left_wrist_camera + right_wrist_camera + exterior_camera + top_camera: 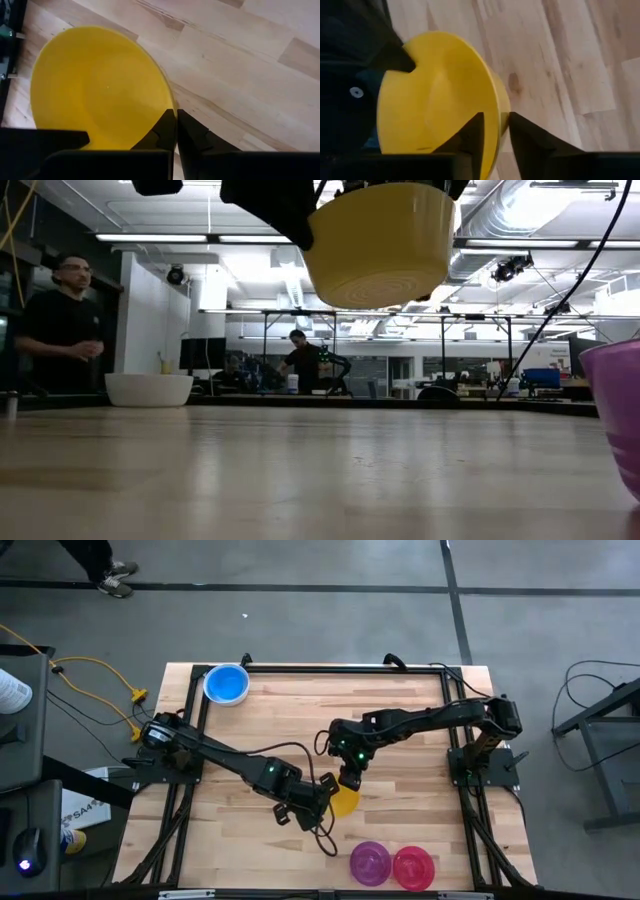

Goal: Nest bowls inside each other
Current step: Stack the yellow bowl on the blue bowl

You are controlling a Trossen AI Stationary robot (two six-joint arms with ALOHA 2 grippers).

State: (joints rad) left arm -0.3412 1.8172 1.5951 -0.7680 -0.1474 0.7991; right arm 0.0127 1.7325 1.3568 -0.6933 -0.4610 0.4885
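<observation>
A yellow bowl hangs in the air over the table's middle, open side up; the low view shows its underside well above the wood. My left gripper is shut on its rim. My right gripper stands open astride the rim on the far side, one finger inside and one outside. A blue bowl sits at the far left corner; the low view shows a white bowl there. A purple bowl and a red bowl rest side by side near the front edge. My left gripper pinches the yellow bowl's rim, one finger inside the bowl and one outside. It comes slanting down from the table's left. The bowl hangs clear of the table, nearly level. My right gripper straddles the rim with a gap; whether a finger touches the wall I cannot tell.
Bare wood lies under and around the held bowl. A dark metal frame runs along the table's sides. The purple bowl's wall is close to the low camera. People are in the room beyond the far edge.
</observation>
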